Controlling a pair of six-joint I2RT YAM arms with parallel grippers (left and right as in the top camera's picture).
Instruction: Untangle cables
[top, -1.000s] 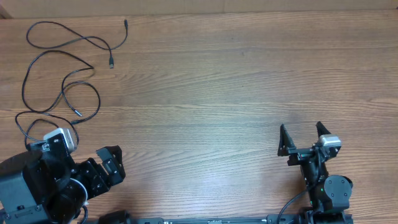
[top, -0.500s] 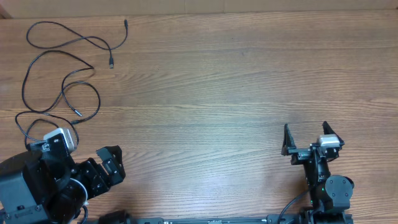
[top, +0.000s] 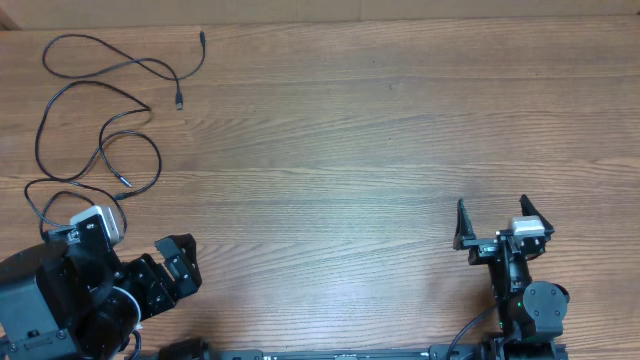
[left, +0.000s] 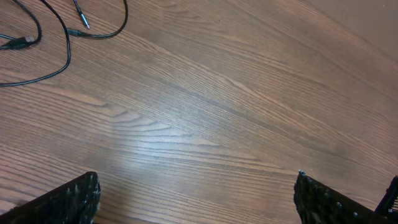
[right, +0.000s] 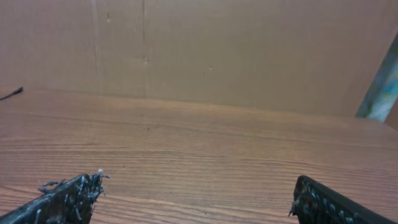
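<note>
**Both tools open and empty, cables lying ahead of the left tool**

We see the thin black cables (top: 39, 140) spread as loose, wavy loops on the brown wood-grain tabletop (top: 330, 150). They lie just ahead of the left tool (left: 196, 190) and towards its left. In the left wrist view, the strands cross only the upper left corner, beyond the fingertips and apart from them. A small plug end (left: 81, 20) points down among the strands.

From overhead, the nearest loop runs right up to the white camera housing (top: 97, 224) on the left arm. We cannot tell whether they touch. Two more plug ends (top: 180, 102) sit at the far edge of the tangle, further out from the left tool.

The left tool's jaws stand wide apart with nothing between them, only bare wood.

The right tool (top: 492, 222) is well apart from the cables, which lie far off to its left. Its jaws are also spread wide and hold nothing. Its wrist view shows bare tabletop in front of a plain brown wall (right: 205, 50), with one thin dark tip (right: 12, 93) at the far left edge. It is too small for us to identify.
</note>
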